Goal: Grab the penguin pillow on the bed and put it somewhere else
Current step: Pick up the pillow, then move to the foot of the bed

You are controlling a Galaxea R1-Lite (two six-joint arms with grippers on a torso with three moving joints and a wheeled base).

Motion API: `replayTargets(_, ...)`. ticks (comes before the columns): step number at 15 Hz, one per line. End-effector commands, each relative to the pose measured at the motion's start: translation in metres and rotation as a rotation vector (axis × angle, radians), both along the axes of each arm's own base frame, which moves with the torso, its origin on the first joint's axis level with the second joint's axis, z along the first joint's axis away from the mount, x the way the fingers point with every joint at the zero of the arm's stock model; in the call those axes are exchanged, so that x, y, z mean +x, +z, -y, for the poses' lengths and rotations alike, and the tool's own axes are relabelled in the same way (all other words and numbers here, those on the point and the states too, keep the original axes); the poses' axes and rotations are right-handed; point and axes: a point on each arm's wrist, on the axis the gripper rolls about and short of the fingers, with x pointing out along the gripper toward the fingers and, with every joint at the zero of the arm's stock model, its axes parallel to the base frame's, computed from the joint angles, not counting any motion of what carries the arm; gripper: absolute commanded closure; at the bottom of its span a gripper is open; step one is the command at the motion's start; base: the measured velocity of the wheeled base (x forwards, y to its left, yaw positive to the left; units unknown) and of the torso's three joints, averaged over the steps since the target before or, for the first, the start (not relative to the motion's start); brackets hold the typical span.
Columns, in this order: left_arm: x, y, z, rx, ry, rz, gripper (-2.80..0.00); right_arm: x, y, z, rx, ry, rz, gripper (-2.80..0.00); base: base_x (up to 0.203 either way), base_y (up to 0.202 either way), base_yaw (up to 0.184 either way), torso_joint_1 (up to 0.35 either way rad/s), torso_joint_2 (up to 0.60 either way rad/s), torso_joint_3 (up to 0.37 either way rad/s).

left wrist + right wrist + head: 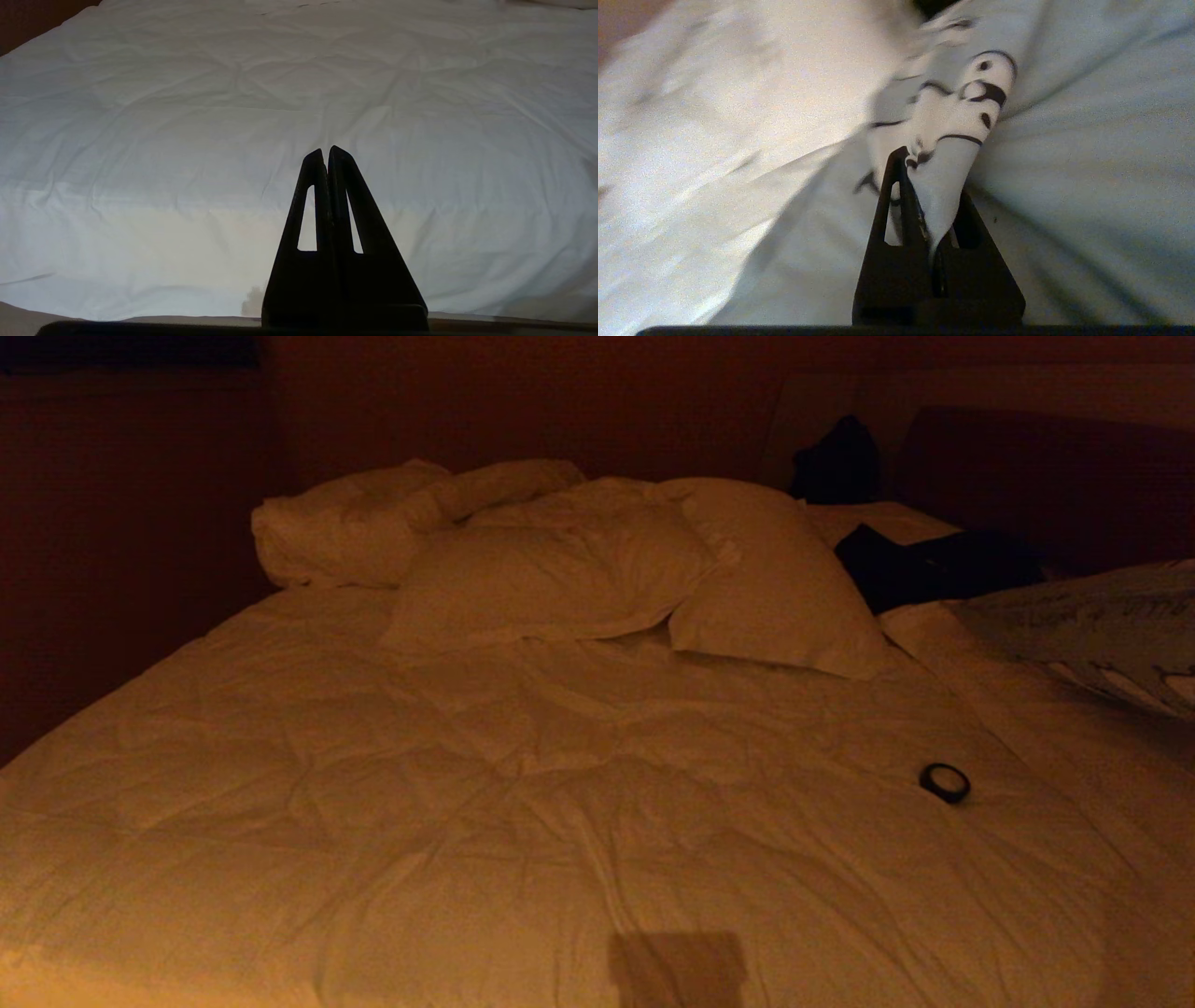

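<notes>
Right gripper [930, 196] clamps one penguin pillow [952, 126] (fold pinched); left gripper [327, 158] closed, empty.

Dim amber head view, blurred right-wrist view

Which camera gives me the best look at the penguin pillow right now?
The right wrist view: the penguin pillow fills it close up, its printed fabric pinched in the shut right gripper. The head view catches only part of it at the right edge. The left wrist view shows none of it.
</notes>
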Motion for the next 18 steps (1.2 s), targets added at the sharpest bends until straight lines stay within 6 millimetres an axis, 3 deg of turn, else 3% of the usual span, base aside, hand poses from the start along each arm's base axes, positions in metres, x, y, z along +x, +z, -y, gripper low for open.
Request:
replayTargets(1, 0.000, -0.001, 0.000, 0.000, 0.001, -0.003, 0.00, -0.016, 0.013, -0.044, 0.007, 0.114, 0.044, 0.00, 0.000, 0.000, 0.000, 0.000, 0.00, 0.000)
replayTargets(5, 0.000, -0.001, 0.000, 0.000, 0.001, -0.003, 0.00, -0.037, 0.025, -0.099, 0.060, 0.261, 0.115, 0.00, 0.000, 0.000, 0.000, 0.000, 0.00, 0.000)
replayTargets(9, 0.000, -0.001, 0.000, 0.000, 0.000, -0.003, 0.00, -0.065, 0.031, -0.129, 0.083, 0.354, 0.263, 0.00, 0.000, 0.000, 0.000, 0.000, 0.00, 0.000)
replayTargets(12, 0.000, -0.001, 0.000, 0.000, 0.000, -0.003, 0.00, -0.081, 0.036, -0.142, 0.078, 0.402, 0.328, 0.00, 0.000, 0.000, 0.000, 0.000, 0.00, 0.000)
replayTargets(18, 0.000, -0.001, 0.000, 0.000, 0.000, -0.003, 0.00, -0.091, 0.040, -0.149, 0.066, 0.421, 0.354, 0.00, 0.000, 0.000, 0.000, 0.000, 0.00, 0.000)
